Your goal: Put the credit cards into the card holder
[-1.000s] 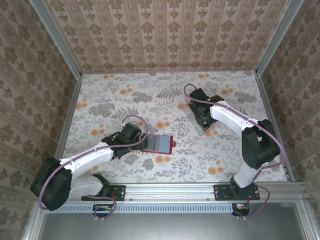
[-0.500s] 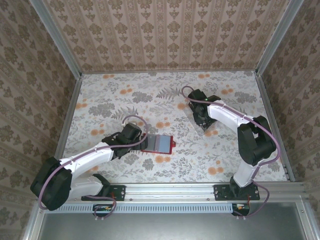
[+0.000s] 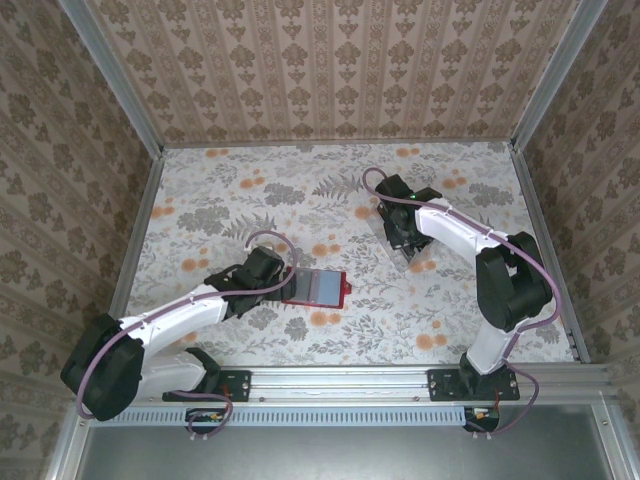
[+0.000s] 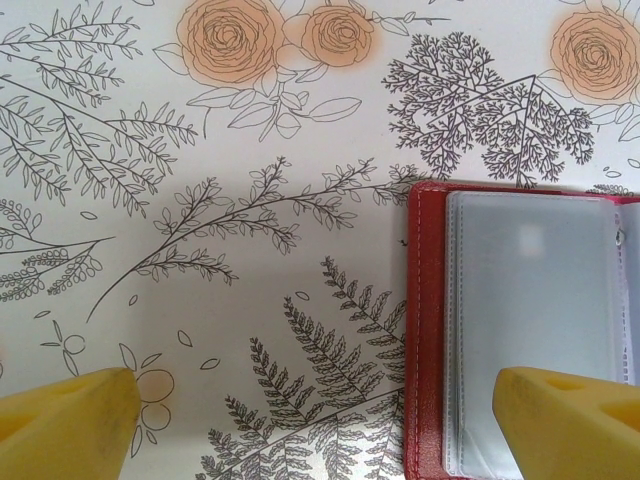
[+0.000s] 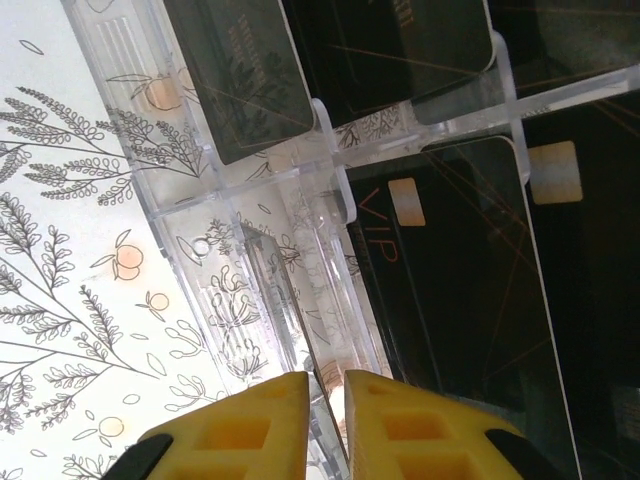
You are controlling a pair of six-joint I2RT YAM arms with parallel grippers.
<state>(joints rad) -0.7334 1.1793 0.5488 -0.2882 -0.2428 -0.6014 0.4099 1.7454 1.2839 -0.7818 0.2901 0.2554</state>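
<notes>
Your right gripper (image 5: 325,425): yellow fingers almost together with a slit between them; you cannot tell whether they pinch anything. Just beyond is a clear acrylic divided tray (image 5: 240,290) holding flat black rectangular credit cards (image 5: 450,300), their long axes running away from the fingertips.

Your left gripper (image 4: 320,430): fingers wide apart, one over the open red leather-like card holder (image 3: 318,288). Its long axis runs left-right, clasp tab rightward, flat on the floral tabletop (image 3: 250,190).

On a white table (image 3: 250,200) printed with orange flowers and grey leaves: an open red card holder (image 3: 317,288) lying flat near the front middle, grey-blue inside up, and, well apart to the right, a clear plastic rack (image 5: 250,260) with black credit cards (image 5: 440,300) in its slots.
</notes>
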